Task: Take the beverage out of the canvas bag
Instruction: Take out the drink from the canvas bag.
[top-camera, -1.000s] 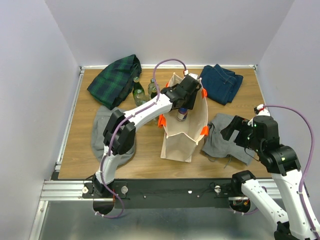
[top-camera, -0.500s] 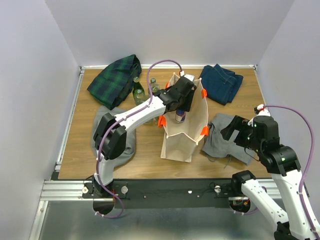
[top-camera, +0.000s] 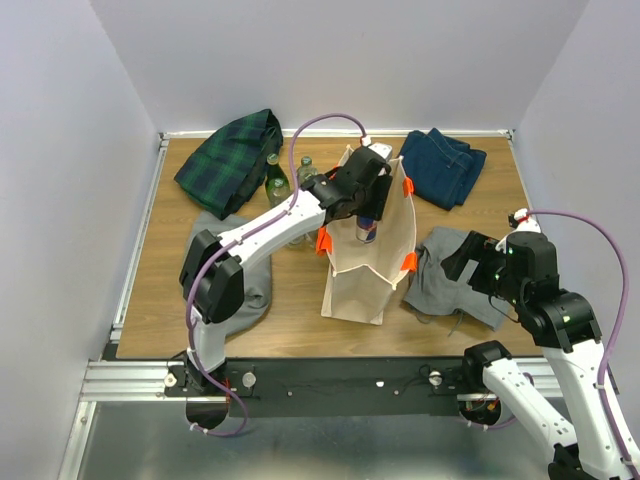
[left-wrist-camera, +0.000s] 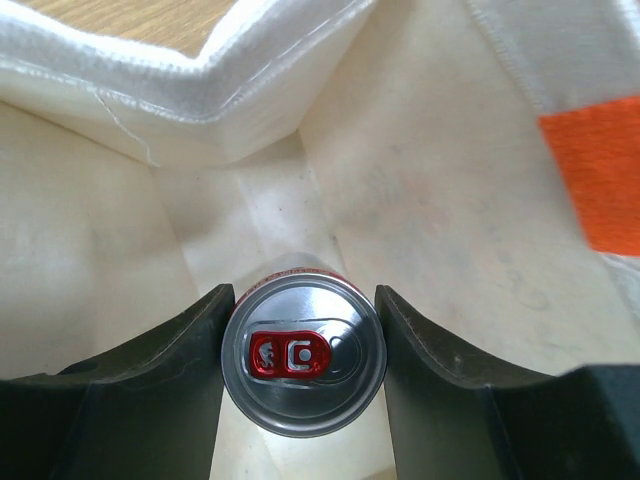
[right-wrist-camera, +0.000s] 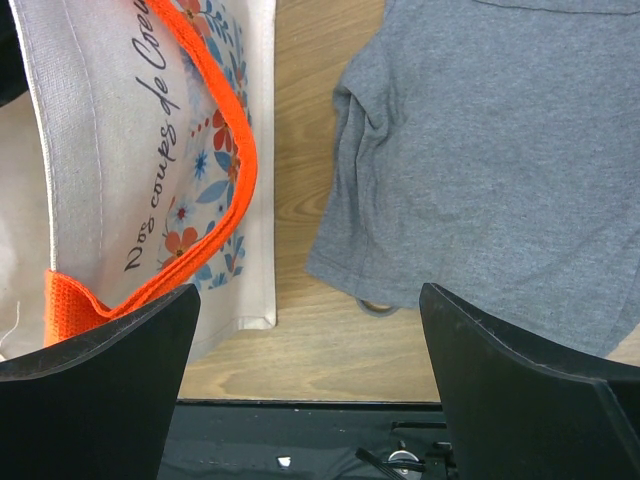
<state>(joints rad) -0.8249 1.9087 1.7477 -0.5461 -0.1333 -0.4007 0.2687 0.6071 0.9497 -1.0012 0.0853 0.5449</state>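
Note:
The beige canvas bag (top-camera: 362, 275) with orange handles (top-camera: 322, 241) stands upright mid-table. My left gripper (top-camera: 366, 205) reaches down into its open top. In the left wrist view the gripper (left-wrist-camera: 303, 372) is shut on a silver beverage can (left-wrist-camera: 303, 355) with a red tab; both fingers press on its sides, with the bag's inner walls (left-wrist-camera: 430, 200) around it. The can (top-camera: 366, 230) shows red and blue inside the bag mouth in the top view. My right gripper (top-camera: 458, 262) is open and empty, right of the bag, above wood (right-wrist-camera: 310, 400).
Several green and clear glass bottles (top-camera: 275, 181) stand left of the bag. A plaid cloth (top-camera: 232, 160) lies back left, blue jeans (top-camera: 445, 166) back right, and grey cloths left (top-camera: 205, 255) and right (top-camera: 455, 290). The bag's printed side (right-wrist-camera: 130, 170) and grey cloth (right-wrist-camera: 500, 150) flank my right gripper.
The left arm's elbow has swung leftward while its gripper stays in the bag mouth around the can. The right arm has not moved.

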